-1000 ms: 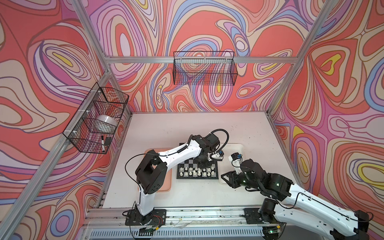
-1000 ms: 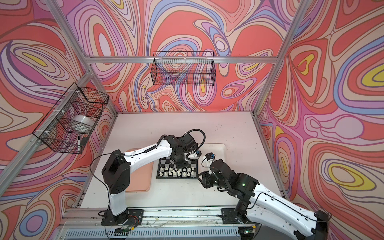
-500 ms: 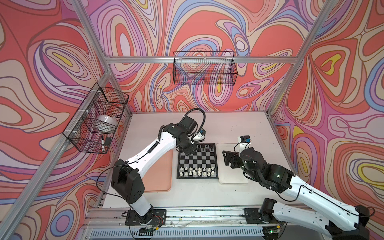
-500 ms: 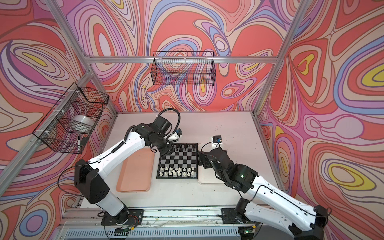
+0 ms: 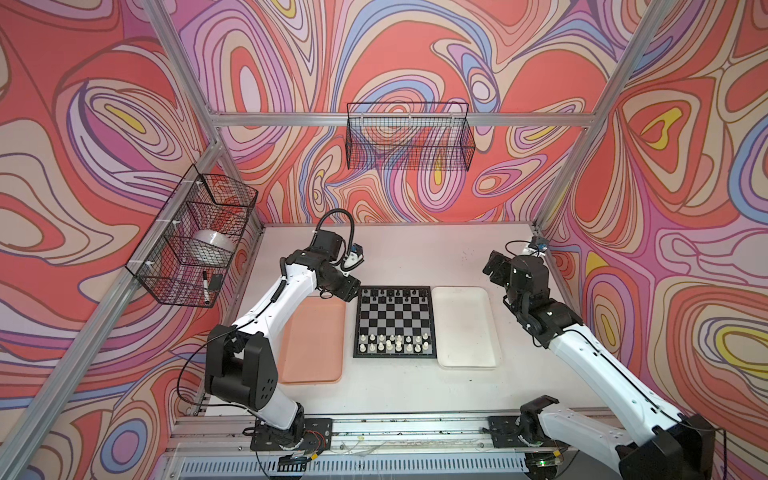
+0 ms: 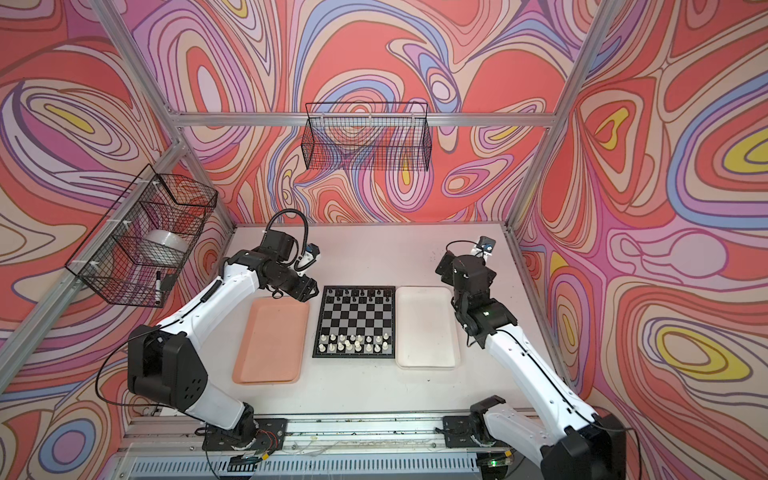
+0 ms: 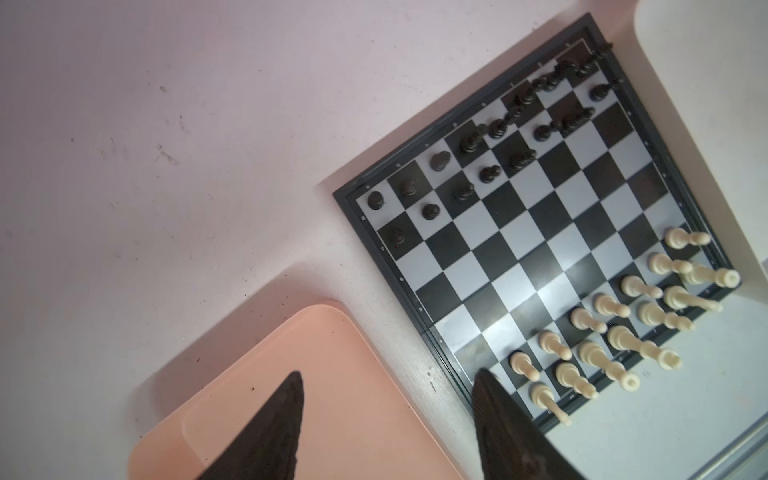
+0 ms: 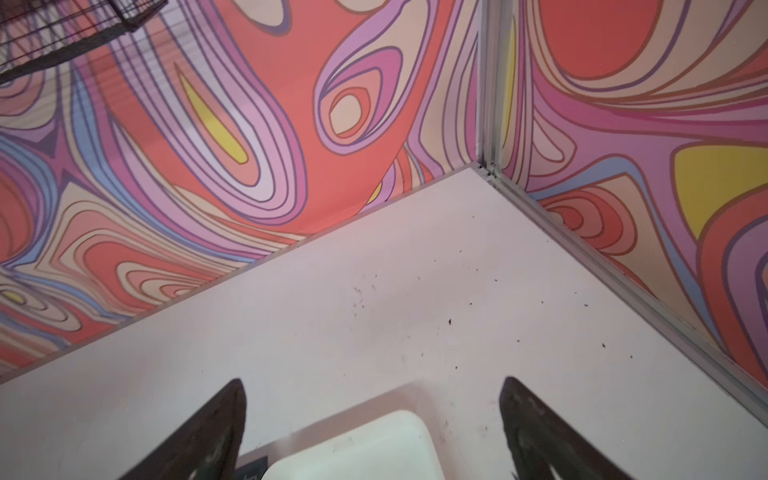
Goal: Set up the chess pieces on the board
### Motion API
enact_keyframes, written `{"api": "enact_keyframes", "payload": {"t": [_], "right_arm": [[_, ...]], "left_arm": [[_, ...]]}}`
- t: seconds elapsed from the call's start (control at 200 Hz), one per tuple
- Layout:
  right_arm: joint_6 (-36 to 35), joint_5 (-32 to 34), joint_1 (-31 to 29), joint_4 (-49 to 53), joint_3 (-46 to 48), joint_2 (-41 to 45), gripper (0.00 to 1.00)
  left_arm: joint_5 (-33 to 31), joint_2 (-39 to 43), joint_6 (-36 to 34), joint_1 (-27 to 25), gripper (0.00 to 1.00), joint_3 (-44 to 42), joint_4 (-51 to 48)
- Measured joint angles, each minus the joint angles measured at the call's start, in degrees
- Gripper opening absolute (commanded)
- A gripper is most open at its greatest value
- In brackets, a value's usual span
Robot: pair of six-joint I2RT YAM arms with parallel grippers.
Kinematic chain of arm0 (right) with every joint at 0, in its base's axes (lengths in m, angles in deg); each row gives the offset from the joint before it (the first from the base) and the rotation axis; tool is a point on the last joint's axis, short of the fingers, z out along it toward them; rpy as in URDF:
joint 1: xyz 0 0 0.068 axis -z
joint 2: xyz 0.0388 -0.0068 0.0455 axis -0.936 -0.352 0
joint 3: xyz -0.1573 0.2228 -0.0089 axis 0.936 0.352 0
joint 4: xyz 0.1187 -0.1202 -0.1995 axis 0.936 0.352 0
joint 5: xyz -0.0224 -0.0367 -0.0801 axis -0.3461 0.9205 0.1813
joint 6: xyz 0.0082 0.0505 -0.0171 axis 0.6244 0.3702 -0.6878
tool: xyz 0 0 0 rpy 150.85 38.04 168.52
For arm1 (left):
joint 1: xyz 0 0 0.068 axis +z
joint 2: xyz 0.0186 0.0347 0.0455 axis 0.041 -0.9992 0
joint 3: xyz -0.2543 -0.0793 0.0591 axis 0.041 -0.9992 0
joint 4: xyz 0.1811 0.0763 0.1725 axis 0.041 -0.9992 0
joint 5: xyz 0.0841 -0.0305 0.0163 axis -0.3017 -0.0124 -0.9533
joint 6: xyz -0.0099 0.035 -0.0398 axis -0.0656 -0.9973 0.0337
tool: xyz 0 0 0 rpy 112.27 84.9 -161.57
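1. Between the two pairs of dark fingers, the tiny plastic chess pieces stood on the small square chessboard (image 5: 394, 320) with black and silvery-grey checks: cream-white chessmen (image 5: 392, 344) in roughly two rows along its near edge, black chessmen (image 5: 392, 296) along its far edge.
2. At the board's far left corner hung the left gripper (image 5: 354, 292), raised above the table. Its fingers (image 7: 270, 436) were parted a moderate way, with nothing between them.
3. Well apart from the board, the right gripper (image 5: 492, 270) was lifted beyond the far right corner of a white rectangular plastic tray (image 5: 465, 328). Its fingers (image 8: 208, 436) were spread wide and empty.
4. On the left fingers' side, a salmon-pink rectangular plastic tray (image 5: 311, 340) lay just beside the board. The white tray lay just beside it on the right fingers' side.
5. Everything rested on a pale tabletop (image 5: 415, 257). Black wire baskets hung on the back wall (image 5: 409, 141) and the left wall (image 5: 195, 237).
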Motion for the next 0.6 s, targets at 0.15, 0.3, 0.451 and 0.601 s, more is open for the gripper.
{"api": "enact_keyframes", "payload": {"t": [0.15,0.3,0.451,0.601], "right_arm": [[-4.2,1.2,2.6,-13.6,8.0,-5.4,0.98],[-8.8,4.2,5.2,-23.1,10.2,-12.3,0.98],[-12.1,7.2,8.1,-32.1,14.1,-15.3,0.98],[-16.2,8.7,9.0,-39.3,16.9,-19.6,0.99]], "left_arm": [[3.2,0.1,6.0,8.0,0.80,-5.7,7.7],[2.4,1.8,11.2,12.6,0.91,-14.3,19.3],[-0.6,5.5,12.8,13.0,1.00,-23.3,32.7],[-3.7,6.7,12.8,13.0,1.00,-31.8,46.9]]}}
